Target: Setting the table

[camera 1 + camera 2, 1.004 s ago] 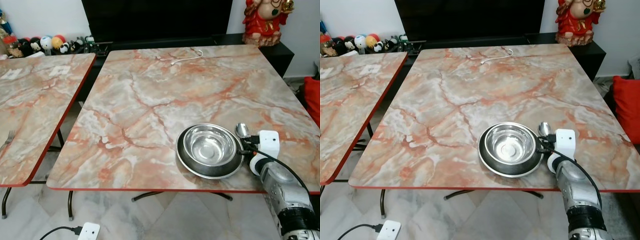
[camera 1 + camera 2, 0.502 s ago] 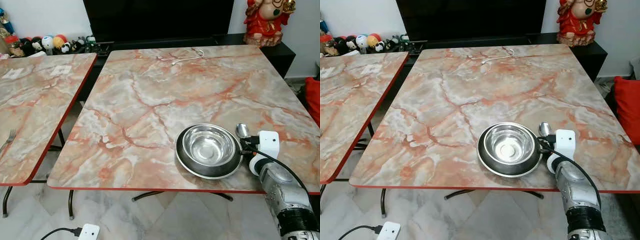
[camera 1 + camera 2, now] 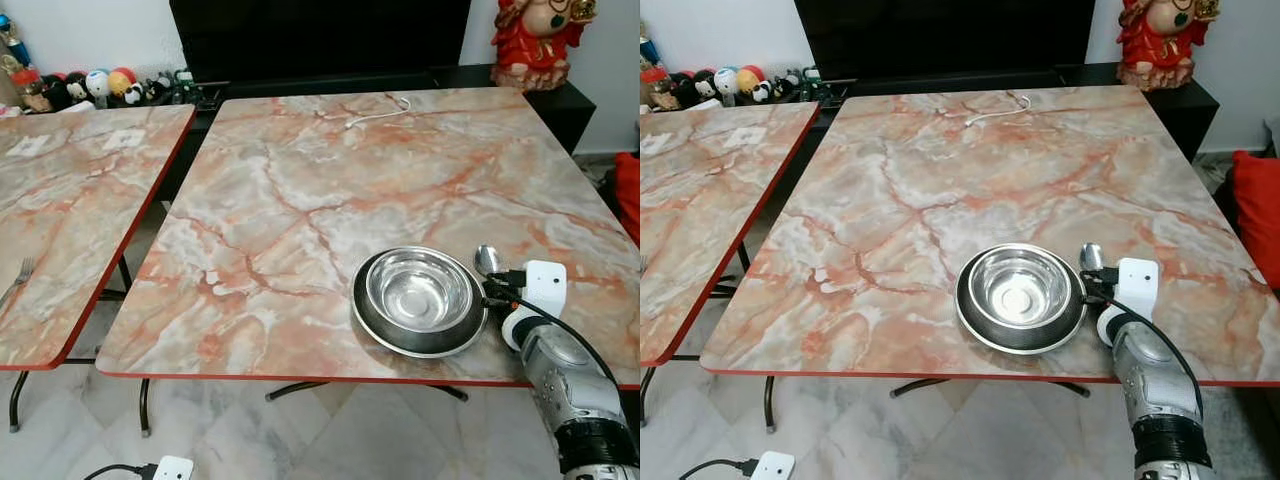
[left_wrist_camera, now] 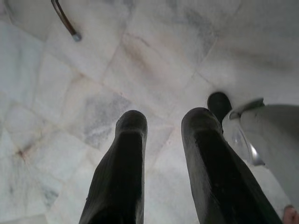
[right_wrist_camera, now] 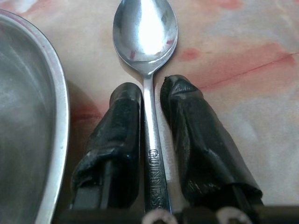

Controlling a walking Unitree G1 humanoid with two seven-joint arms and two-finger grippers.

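Note:
A steel bowl (image 3: 418, 290) sits in a dark-rimmed steel plate (image 3: 366, 318) near the front right of the marble table (image 3: 300, 180). Just right of the plate a spoon (image 3: 486, 259) lies on the table top, bowl end pointing away from me. My right gripper (image 3: 492, 290) reaches in low over the front edge. In the right wrist view its fingers (image 5: 117, 126) stand open on both sides of the spoon (image 5: 145, 32) handle, not shut on it. My left gripper (image 4: 163, 119) hangs open over the pale tiled floor.
A second marble table (image 3: 70, 200) stands to the left with a fork (image 3: 14, 278) near its front edge. A white cable (image 3: 375, 113) lies at the far side of the main table. A red figurine (image 3: 540, 40) and a dark TV unit stand behind. A white camera sits on my left gripper.
The camera has shifted slightly. The right gripper and the spoon have stayed in the same place beside the plate.

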